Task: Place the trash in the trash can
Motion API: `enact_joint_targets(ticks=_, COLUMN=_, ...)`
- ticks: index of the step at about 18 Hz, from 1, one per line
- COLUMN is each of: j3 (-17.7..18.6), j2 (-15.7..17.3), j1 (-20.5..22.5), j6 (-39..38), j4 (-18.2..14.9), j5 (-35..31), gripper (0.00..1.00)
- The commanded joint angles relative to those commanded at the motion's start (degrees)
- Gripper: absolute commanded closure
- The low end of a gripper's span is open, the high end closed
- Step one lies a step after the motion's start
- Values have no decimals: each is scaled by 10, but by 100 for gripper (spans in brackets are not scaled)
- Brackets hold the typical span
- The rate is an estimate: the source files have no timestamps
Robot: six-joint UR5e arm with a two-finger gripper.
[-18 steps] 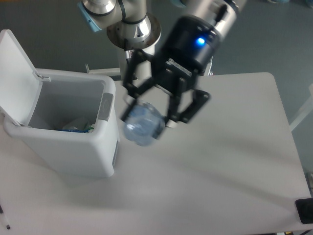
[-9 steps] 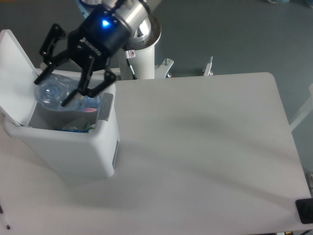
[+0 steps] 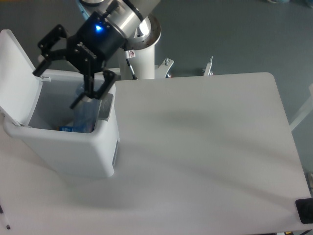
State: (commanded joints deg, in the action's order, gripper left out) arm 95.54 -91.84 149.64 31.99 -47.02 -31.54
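— White plastic everywhere: the trash can [image 3: 73, 147] sits at about nine o'clock on the table [image 3: 205, 147], lid [image 3: 17, 73] hinged up on its far left side. Where's the trash?

— Inside. The clear bottle [image 3: 84, 111] stands tilted against the bin's right inner wall, just under the grey latch panel [image 3: 105, 105]. Something bluish-green shows low at the bottom, near seven o'clock of the opening; I can't tell whether that is the wrapper.

— And the gripper [image 3: 61, 81]?

— Spread wide over the opening, holding nothing. One finger points toward the lid at ten o'clock; the other finger [image 3: 90, 90] hangs right beside the bottle's top. Touching or not, I can't tell.

— So what could go wrong?

— Judging from that closeness, a retreat sweeping toward three o'clock might catch the bottle or the latch panel and drag the light bin along. A move toward nine o'clock could knock the lid. The bottle also rides high; if it springs back, it may poke above the rim and stop the lid closing.

— Safest exit?

— Probably straight up.
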Motion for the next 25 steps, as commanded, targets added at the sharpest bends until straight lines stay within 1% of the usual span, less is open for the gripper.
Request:
enact_joint_targets(ticks=3, j3=7, j2=-33, j1=84, j6=4, j4=2, j5=-57, gripper=0)
enact_joint_targets(ticks=4, j3=11, j2=-48, j1=111, j6=4, j4=3, j5=-82, gripper=0)
enact_joint_targets(ticks=5, j3=12, j2=-60, j1=131, j6=16, j4=3, j5=-102, gripper=0)
enact_joint_targets(ticks=7, j3=12, j2=-80, j1=157, j6=72, j4=2, j5=-150, gripper=0)
enact_joint_targets(ticks=8, j3=15, j2=-96, j1=161, j6=120, j4=0, j5=-196, gripper=0)
enact_joint_targets(ticks=10, j3=25, j2=-113, j1=159, j6=167, j4=-5, j5=-275, gripper=0)
enact_joint_targets(ticks=11, j3=34, j2=-115, j1=157, j6=185, j4=-15, j5=-326, gripper=0)
enact_joint_targets(ticks=12, j3=45, j2=-114, j1=154, j6=204, j4=-33, j5=-379, gripper=0)
enact_joint_targets(ticks=13, j3=51, j2=-117, j1=148, j6=241, j4=-51, j5=-444, gripper=0)
enact_joint_targets(ticks=14, j3=46, j2=-121, j1=139, j6=260, j4=-55, j5=-465, gripper=0)
enact_joint_targets(ticks=16, j3=42, j2=-125, j1=139, j6=276, j4=-55, j5=-474, gripper=0)
enact_joint_targets(ticks=19, j3=33, j2=-137, j1=140, j6=318, j4=-61, j5=-510, gripper=0)
enact_joint_targets(ticks=20, j3=30, j2=-139, j1=142, j6=339, j4=-66, j5=-513, gripper=0)
enact_joint_targets(ticks=22, j3=29, j2=-139, j1=143, j6=407, j4=-71, j5=-514, gripper=0)
enact_joint_targets(ticks=24, j3=30, j2=-139, j1=145, j6=466, j4=-72, j5=-519, gripper=0)
enact_joint_targets(ticks=25, j3=30, j2=-139, j1=145, j6=484, j4=-72, j5=-526, gripper=0)
